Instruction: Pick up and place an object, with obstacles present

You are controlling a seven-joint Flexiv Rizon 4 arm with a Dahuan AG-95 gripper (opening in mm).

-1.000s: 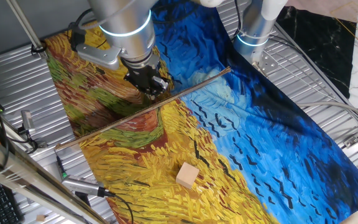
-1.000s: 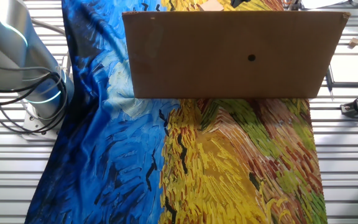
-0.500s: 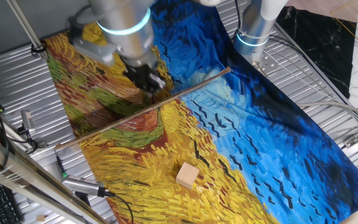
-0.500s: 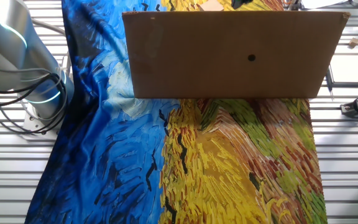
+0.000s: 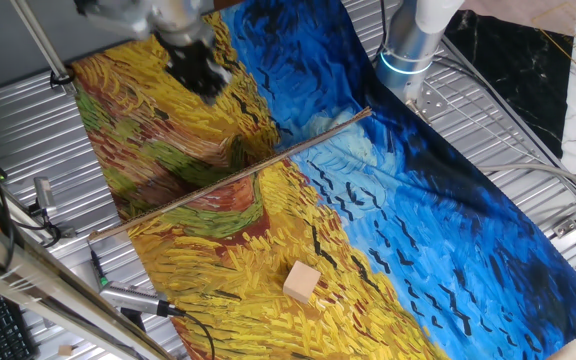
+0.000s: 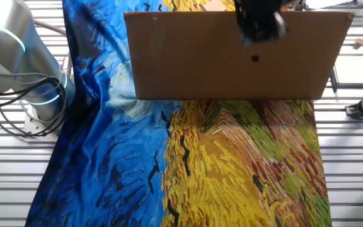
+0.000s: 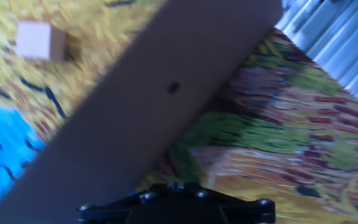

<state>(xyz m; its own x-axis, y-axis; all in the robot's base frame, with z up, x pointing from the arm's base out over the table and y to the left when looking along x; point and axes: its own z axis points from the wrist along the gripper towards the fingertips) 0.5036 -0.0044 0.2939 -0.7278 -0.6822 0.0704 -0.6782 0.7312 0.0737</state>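
The light tan wooden cube (image 5: 302,281) lies on the yellow part of the painted cloth near the front; in the hand view it (image 7: 39,40) is at the top left. The brown obstacle shows as a long thin strip (image 5: 230,176) across the cloth in one fixed view. In the other fixed view (image 6: 235,57) and the hand view (image 7: 148,106) it is a broad upright board with a small hole. My gripper (image 5: 201,78) is blurred, high at the back left, on the far side of the obstacle from the cube. It also shows blurred over the board's top edge (image 6: 260,26). Its fingers cannot be made out.
The painted cloth (image 5: 438,250) covers the slatted metal table. A second arm's base (image 5: 413,45) stands at the back right, with cables (image 6: 17,120) beside it. Pens and tools (image 5: 133,298) lie at the front left edge.
My gripper has moved back and left, away from the obstacle's middle. It now appears above the board's top edge in the other fixed view. Cube and obstacle have not moved.
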